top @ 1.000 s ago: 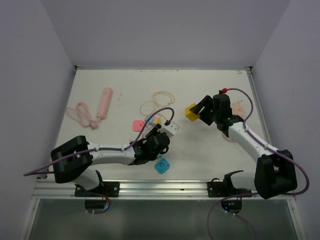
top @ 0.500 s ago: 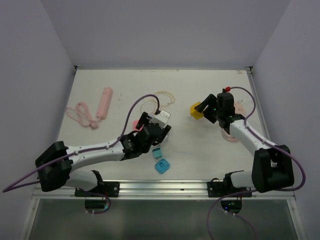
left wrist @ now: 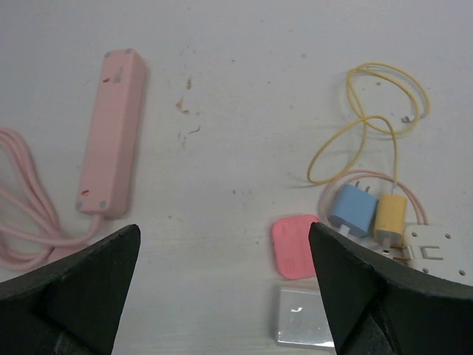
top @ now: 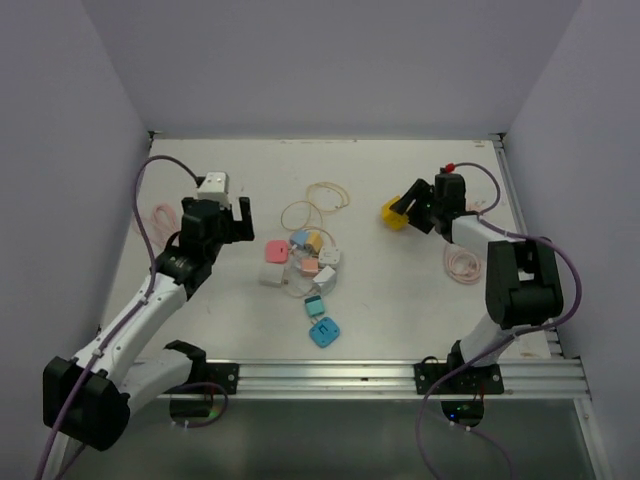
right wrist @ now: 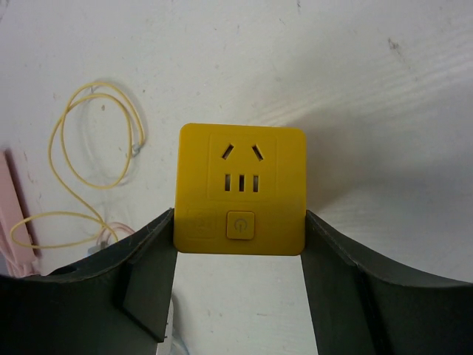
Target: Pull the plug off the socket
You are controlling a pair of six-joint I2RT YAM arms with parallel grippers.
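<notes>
The socket (right wrist: 241, 189) is a yellow cube, and my right gripper (right wrist: 240, 222) is shut on its two sides. Its face of slots and a power button shows, with nothing plugged into it. From above, the socket (top: 392, 214) sits at the back right in the right gripper (top: 408, 207). A blue plug (left wrist: 353, 209) and a yellow plug (left wrist: 389, 216) lie loose side by side in the centre pile (top: 310, 258). My left gripper (left wrist: 223, 229) hangs wide open and holds nothing. It is over bare table at the left (top: 217, 215), left of the pile.
A pink power strip (left wrist: 112, 133) with its cable (top: 160, 213) lies at the far left. A coral pad (left wrist: 295, 245), a clear block (left wrist: 307, 325), a white adapter (left wrist: 436, 251) and a yellow cable (left wrist: 369, 126) surround the plugs. A teal square (top: 323, 332) lies nearer the front.
My left gripper opened and swung from the centre pile up to the far left. The right gripper came down closer to the table, still gripping the yellow socket.
</notes>
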